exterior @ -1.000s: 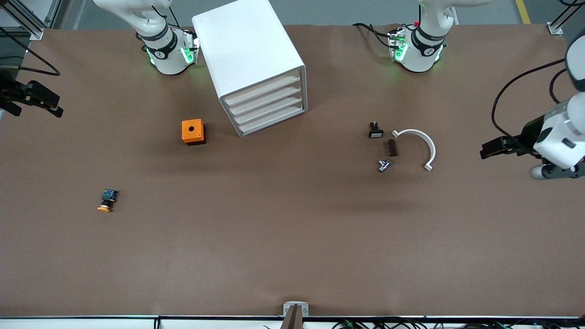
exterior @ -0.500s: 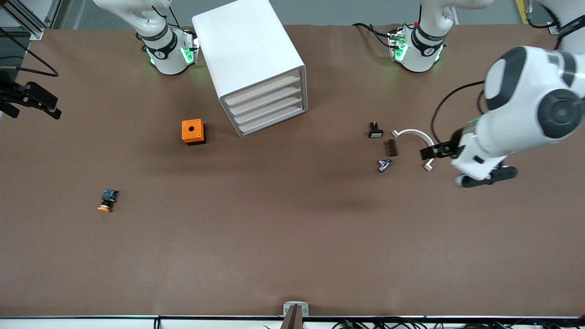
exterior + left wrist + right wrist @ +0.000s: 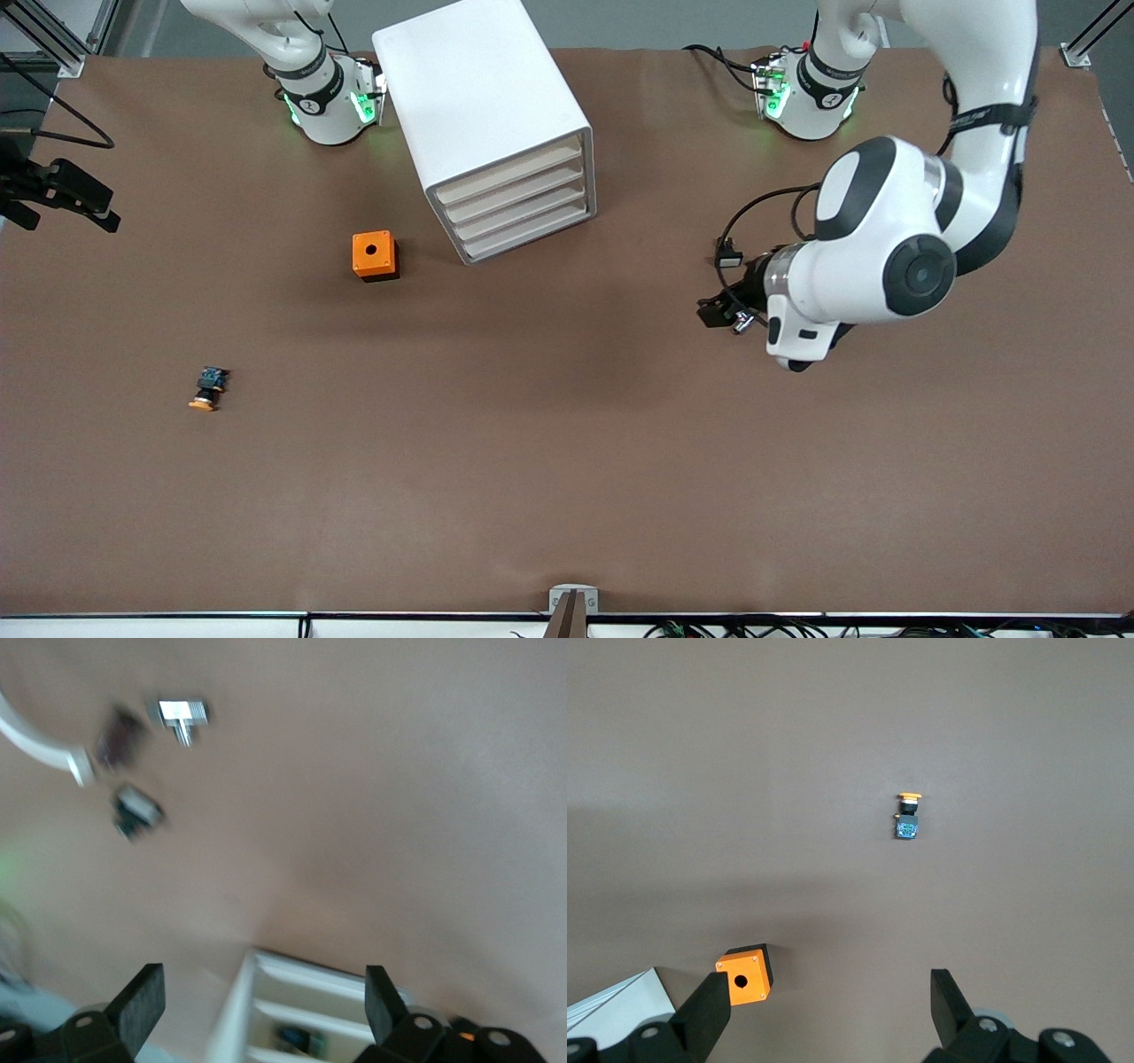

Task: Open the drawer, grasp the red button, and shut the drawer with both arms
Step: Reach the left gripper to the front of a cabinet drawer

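While the cabinet (image 3: pixel 483 106) stands up by the right arm's base, all four drawers (image 3: pixel 518 199) sit flush in its front, none pulled out, and I can't tell which one is meant. The left gripper (image 3: pixel 709 314) hangs over a cluster of small parts toward the left arm's end of the table, well apart from the cabinet. Its fingers (image 3: pixel 146 997) are spread wide w/ nothing between them. The left wrist view looks at the cabinet front, where a small dark-blue blob (image 3: pixel 297 1038) shows, too blurred to name. So the red button: can't say where it is.

The right gripper (image 3: pixel 66 190) waits over the table edge at the right arm's end, fingers (image 3: pixel 709 1010) also parted & empty.

Under the left arm are a black switch (image 3: pixel 728 257) and a metal bit (image 3: pixel 742 322). A white arc (image 3: pixel 35 737) shows beside them in the left wrist view.

An orange box (image 3: pixel 375 255) w/ a hole sits just beside the cabinet, nearer the front camera. A yellow-capped button (image 3: pixel 207 388) lies on its side, nearer again and toward the right arm's end.

The table (image 3: pixel 567 461) is covered in plain brown. Green lights glow on both arm bases. There's grey floor & alu framing at the corners, and cables run along the near edge.
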Controlling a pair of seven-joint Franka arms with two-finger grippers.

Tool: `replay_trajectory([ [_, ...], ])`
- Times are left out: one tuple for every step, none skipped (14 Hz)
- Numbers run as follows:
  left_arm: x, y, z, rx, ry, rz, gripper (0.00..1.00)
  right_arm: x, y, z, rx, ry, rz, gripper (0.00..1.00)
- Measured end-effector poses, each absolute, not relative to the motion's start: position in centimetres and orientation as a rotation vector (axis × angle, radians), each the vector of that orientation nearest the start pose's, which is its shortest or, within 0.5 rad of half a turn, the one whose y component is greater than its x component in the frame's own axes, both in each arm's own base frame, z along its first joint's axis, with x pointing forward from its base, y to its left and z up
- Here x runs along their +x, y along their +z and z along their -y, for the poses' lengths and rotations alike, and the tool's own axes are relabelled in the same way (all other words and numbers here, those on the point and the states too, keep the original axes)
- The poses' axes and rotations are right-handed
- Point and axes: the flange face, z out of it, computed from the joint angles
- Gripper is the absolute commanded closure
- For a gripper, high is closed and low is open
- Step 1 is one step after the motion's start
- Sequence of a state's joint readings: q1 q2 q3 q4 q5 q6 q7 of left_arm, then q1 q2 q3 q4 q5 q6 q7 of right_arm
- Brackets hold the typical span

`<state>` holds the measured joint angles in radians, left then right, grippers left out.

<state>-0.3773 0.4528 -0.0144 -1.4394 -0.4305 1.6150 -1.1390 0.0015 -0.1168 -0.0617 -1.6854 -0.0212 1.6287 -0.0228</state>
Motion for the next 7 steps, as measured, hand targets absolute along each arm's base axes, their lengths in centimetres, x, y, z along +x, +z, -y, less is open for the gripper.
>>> replay_trajectory([
  [59.7,40.7,30.5,-2.816,0.879,1.387,0.01,52.2,63.8,3.6,-3.156,-0.094,-0.057,0.00],
  [59.7,39.2,31.9,-2.738,0.938,1.468,0.01,52.2,63.8,3.6,-3.154,-0.094,-0.055,0.00],
  [59.4,37.7,33.5,-2.647,0.997,1.543,0.01,52.2,63.8,3.5,-3.150,-0.094,-0.052,0.00],
  [59.0,36.1,35.0,-2.556,1.057,1.610,0.01,52.2,63.8,3.5,-3.144,-0.094,-0.052,0.00],
  [58.6,34.7,36.2,-2.465,1.112,1.667,0.01,52.2,63.8,3.4,-3.139,-0.093,-0.052,0.00],
  [58.1,33.4,37.4,-2.382,1.166,1.709,0.01,52.2,63.7,3.4,-3.137,-0.091,-0.053,0.00],
  [57.6,32.2,38.3,-2.309,1.218,1.734,0.01,52.2,63.7,3.5,-3.136,-0.088,-0.055,0.00],
])
